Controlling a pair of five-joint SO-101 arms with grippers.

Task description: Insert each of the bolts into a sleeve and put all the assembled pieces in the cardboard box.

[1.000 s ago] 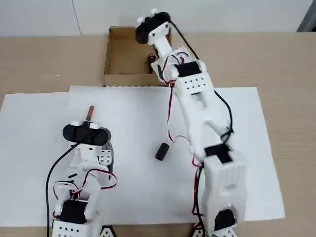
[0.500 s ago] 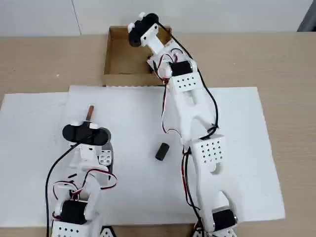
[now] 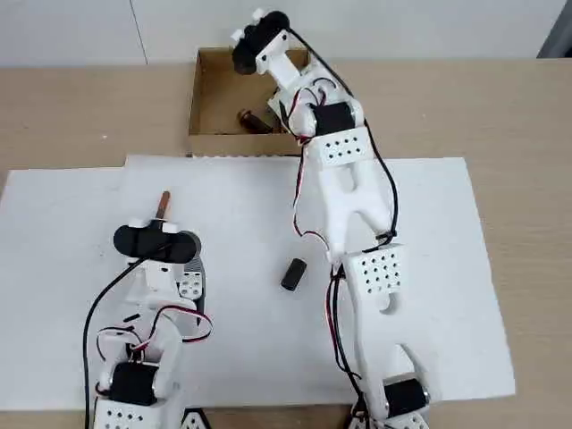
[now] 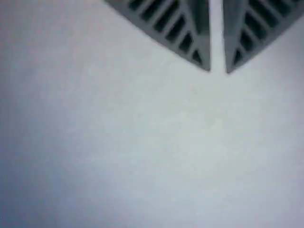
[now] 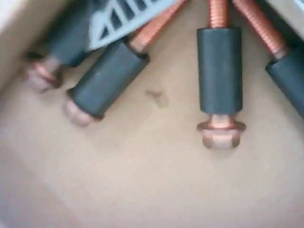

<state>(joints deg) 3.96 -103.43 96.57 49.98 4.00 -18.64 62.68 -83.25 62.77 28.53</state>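
The cardboard box (image 3: pixel 207 98) stands at the table's far side, and my right arm (image 3: pixel 284 67) hangs over it. On the box floor (image 5: pixel 156 180) lie several assembled pieces, copper bolts in dark sleeves (image 5: pixel 218 71) (image 5: pixel 107 78); one assembled piece (image 3: pixel 253 119) is seen from above. My right gripper (image 5: pixel 199 16) is open just above them, one grey finger (image 5: pixel 123 16) over a piece. A bare bolt (image 3: pixel 164 204) lies on the white paper (image 3: pixel 80 232) just beyond my left arm (image 3: pixel 156 246). A lone black sleeve (image 3: pixel 294 273) lies mid-paper. My left gripper (image 4: pixel 218 70) is shut, pointing down at bare paper (image 4: pixel 142 152).
The wooden table (image 3: pixel 500 107) runs around the paper on all sides. The right arm's long white links (image 3: pixel 357 214) cross the paper just right of the black sleeve. The box's near wall (image 3: pixel 232 143) stands between the paper and the pieces.
The right arm swung left over the box, and an assembled piece now lies in view on the box floor. The left arm, the bare bolt and the black sleeve kept still.
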